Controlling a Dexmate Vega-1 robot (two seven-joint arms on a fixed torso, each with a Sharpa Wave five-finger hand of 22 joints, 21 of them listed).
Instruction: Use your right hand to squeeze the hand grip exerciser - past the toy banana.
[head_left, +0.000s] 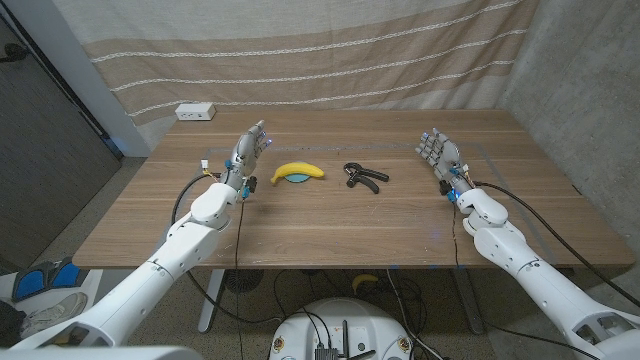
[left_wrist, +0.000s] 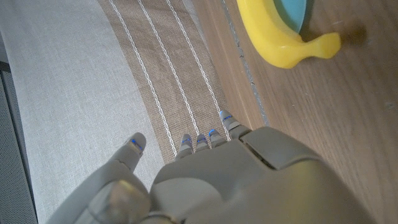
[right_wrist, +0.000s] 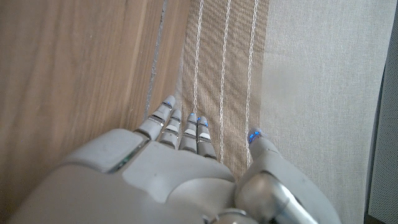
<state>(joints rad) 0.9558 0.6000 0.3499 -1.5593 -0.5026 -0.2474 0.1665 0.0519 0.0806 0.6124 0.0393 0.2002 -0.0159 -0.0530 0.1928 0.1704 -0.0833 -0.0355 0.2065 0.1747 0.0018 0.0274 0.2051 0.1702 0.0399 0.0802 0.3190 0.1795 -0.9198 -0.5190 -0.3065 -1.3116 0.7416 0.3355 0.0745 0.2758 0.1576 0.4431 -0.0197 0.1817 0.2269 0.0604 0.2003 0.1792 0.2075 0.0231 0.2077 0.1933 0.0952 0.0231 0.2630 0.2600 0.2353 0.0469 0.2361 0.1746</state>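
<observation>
The right hand (head_left: 438, 153) is raised above the tabletop (head_left: 330, 225) with fingers apart, holding nothing. The exerciser (head_left: 364, 177) lies well to its left, untouched. Just beyond that lies the banana (head_left: 299, 173), on a blue disc (head_left: 297, 180). The left hand (head_left: 249, 150), also empty with fingers apart, is raised near the banana's far side.
</observation>
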